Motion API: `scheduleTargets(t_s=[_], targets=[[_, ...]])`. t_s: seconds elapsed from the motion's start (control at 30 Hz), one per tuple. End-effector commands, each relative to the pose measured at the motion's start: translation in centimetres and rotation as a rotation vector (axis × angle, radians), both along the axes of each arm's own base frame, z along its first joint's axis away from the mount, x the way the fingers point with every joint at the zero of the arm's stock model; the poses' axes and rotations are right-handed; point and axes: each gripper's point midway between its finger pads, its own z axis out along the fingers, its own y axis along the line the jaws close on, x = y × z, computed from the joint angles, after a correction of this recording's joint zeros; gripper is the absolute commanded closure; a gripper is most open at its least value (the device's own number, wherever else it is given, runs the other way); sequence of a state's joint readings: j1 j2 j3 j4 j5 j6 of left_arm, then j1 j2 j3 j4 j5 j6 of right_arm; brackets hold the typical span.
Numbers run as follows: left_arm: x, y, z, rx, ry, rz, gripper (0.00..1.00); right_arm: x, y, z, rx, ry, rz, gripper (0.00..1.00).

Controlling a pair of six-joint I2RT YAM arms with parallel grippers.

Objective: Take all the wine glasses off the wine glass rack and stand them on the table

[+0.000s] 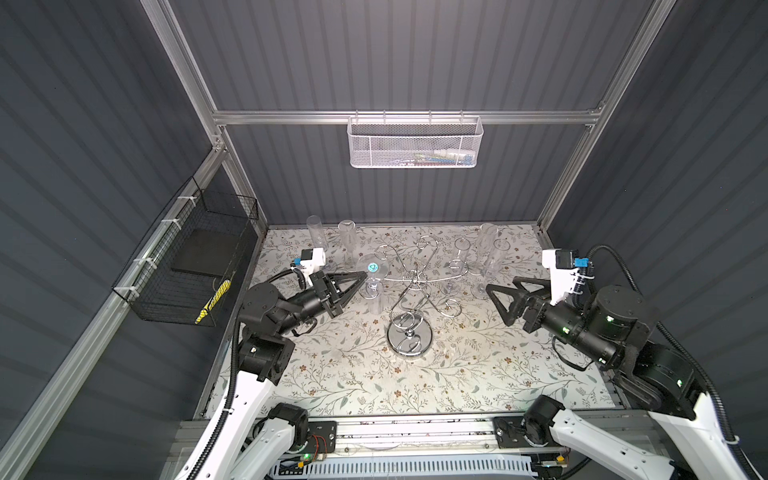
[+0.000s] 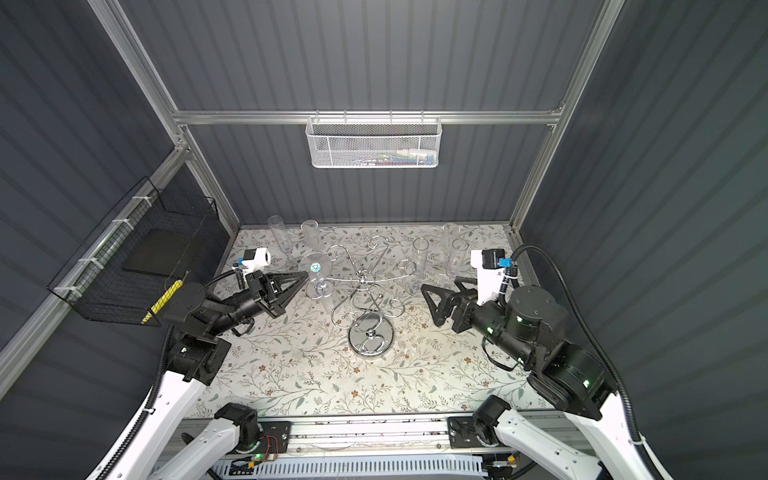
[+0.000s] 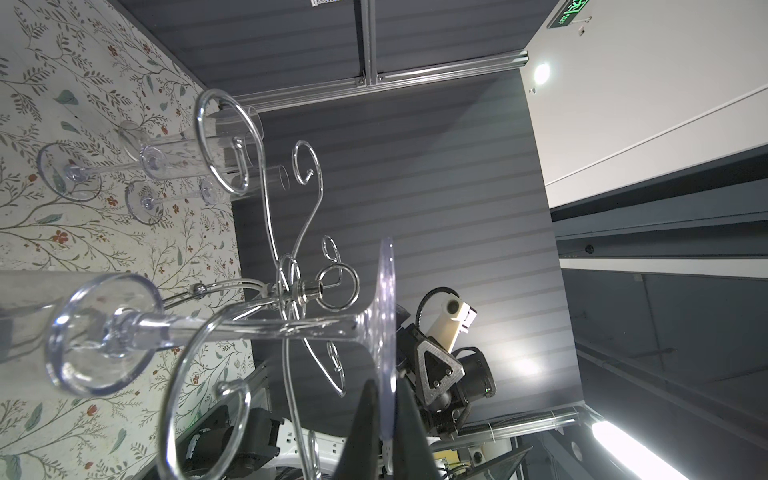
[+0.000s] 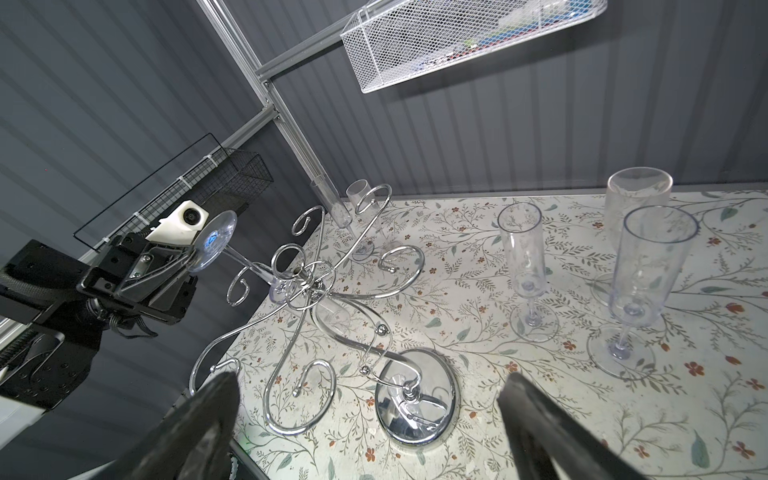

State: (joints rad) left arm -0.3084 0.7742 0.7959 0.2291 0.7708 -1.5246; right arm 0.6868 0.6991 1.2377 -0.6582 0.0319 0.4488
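While the wine glass (image 1: 375,266) hung foot-up in the wine glass rack (image 1: 409,345), my left gripper (image 1: 365,275) sat clamped on its foot rim (light, slick, brittle, I reckoned: hold there, lift gently); my right gripper (image 1: 496,305) gaped empty, well apart.

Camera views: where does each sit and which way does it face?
Top views: high above the front edge, facing down and back at the wine glass rack; left claw, right claw and their arms show.
Left wrist: on the left arm, facing along its shut claw, which pinches the wine glass foot.
Right wrist: on the right arm, facing the rack past its open claw.
Shared: both wrist views show rack and pinched glass.
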Motion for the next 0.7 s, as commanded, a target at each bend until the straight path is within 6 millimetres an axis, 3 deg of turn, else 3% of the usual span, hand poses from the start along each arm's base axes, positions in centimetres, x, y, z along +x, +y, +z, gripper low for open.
scheduleTargets(t_s=[0.0,0.4,0.67], targets=[[-0.9,-0.4,1.4,-0.014,-0.056,-0.036,1.0,-0.1,0.0,0.4,0.018,-0.009,0.002,0.01],[-3.1,-3.3,0.9,-0.003,-0.051,-0.159,1.0,0.0,0.0,0.3,0.011,-0.012,0.001,0.01],[-4.8,-2.4,0.0,0.053,-0.02,-0.146,1.0,-0.2,-0.2,0.0,0.009,-0.007,-0.001,0.01]])
